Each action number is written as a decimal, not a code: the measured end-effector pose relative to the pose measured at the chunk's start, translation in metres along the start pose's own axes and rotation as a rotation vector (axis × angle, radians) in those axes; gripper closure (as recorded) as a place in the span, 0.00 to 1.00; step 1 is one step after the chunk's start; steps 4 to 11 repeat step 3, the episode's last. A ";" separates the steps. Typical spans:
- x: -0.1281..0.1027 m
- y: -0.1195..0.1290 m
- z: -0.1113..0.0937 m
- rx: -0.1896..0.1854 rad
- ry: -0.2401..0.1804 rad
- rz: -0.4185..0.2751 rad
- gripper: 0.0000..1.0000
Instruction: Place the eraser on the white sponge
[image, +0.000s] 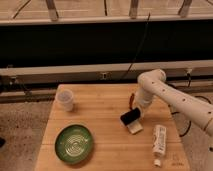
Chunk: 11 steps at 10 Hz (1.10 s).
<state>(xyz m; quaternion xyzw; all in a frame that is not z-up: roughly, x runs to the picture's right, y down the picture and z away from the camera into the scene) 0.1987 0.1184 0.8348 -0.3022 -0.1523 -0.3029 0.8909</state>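
A wooden table (100, 107) of pale butcher-block planks fills the lower part of the camera view, with a dark wall and metal rails behind it. The robot's white arm (170, 95) reaches in from the right edge, where its lower part is cut off, and bends down over the table's right half. The gripper (135, 111) hangs at the end of that arm, just above the table, and its fingers are closed on the upper right end of the small flat black eraser (130, 118), though the fingertips themselves blur into the dark block and are hard to make out. The eraser is tilted, its lower left end lowest, and it sits over the small cream-white rectangular sponge (135, 128), covering the sponge's upper part; whether the two are touching cannot be told. Only the lower right portion of the sponge shows. A thin reddish-brown object (131, 98) lies just left of the wrist, mostly in view. A white tube with green print (159, 142) lies near the table's lower right corner, well apart from the sponge. A translucent white cup (65, 99) stands at the upper left, and a round green plate with ringed pattern (74, 144) lies at the lower left.
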 end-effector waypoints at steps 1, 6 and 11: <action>-0.004 -0.002 -0.001 0.002 0.000 -0.006 1.00; -0.004 0.004 -0.001 -0.002 -0.001 0.000 1.00; -0.004 0.004 -0.001 -0.002 -0.001 0.000 1.00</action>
